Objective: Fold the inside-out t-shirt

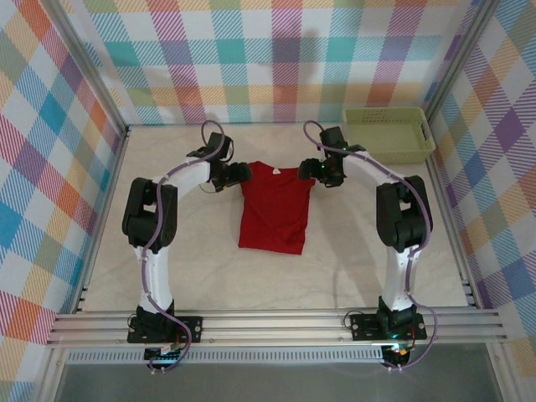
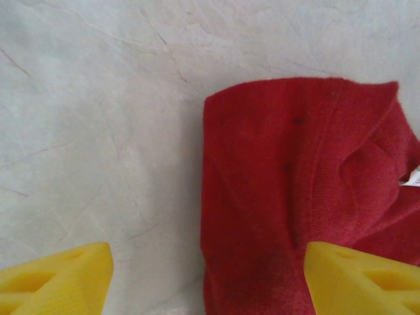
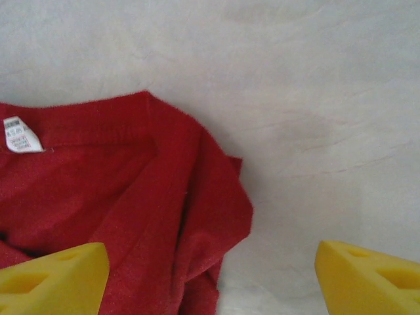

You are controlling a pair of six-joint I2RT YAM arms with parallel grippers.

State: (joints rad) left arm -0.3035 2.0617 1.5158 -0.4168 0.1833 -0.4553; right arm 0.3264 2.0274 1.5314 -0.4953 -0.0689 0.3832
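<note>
The deep-red t-shirt [image 1: 272,209] is laid flat in the middle of the table [image 1: 360,268], hem toward the arm bases and collar away, so its long axis is run near-to-far, centred between the arms with neither clearly closer. At the far end each shoulder corner is met by a gripper, left gripper [image 1: 237,174] at the left-hand corner, right gripper [image 1: 316,171] at the right, both with yellow fingers [image 2: 59,279] spread wide and nothing pinched. The pale green basket [image 1: 389,134] is parked beyond, far right, well apart.
</note>
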